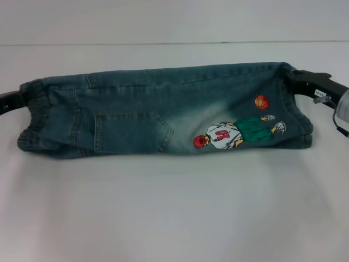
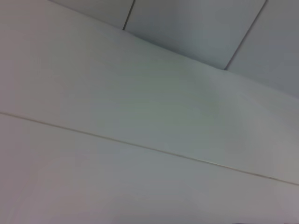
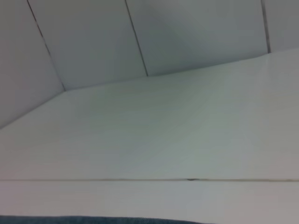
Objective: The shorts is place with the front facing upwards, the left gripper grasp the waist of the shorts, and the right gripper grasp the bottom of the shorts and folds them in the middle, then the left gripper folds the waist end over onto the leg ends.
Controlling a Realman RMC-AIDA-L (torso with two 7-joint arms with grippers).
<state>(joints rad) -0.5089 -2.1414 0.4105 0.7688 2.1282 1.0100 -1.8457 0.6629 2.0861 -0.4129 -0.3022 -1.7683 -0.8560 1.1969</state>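
You are partway through: the shorts (image 1: 163, 112) lie stretched across the white table (image 1: 174, 213) as a long narrow band, already doubled along their length, with the patch pocket (image 1: 128, 132) and the embroidered basketball player (image 1: 234, 134) facing up. That points to the middle fold being done or nearly so. The waist (image 1: 34, 117), its gathered elastic, sits at the left end, and the left gripper (image 1: 12, 101) is right against it at the far corner; the cloth hides its jaws, so you cannot tell whether they are clamped. The bottom of the shorts (image 1: 300, 123) is at the right end, where the right gripper (image 1: 297, 79) meets the far corner, jaws likewise hidden. The wrist views show mostly bare table and wall; the right one catches a denim sliver. Still ahead of you: carrying the waist end over onto the leg ends.
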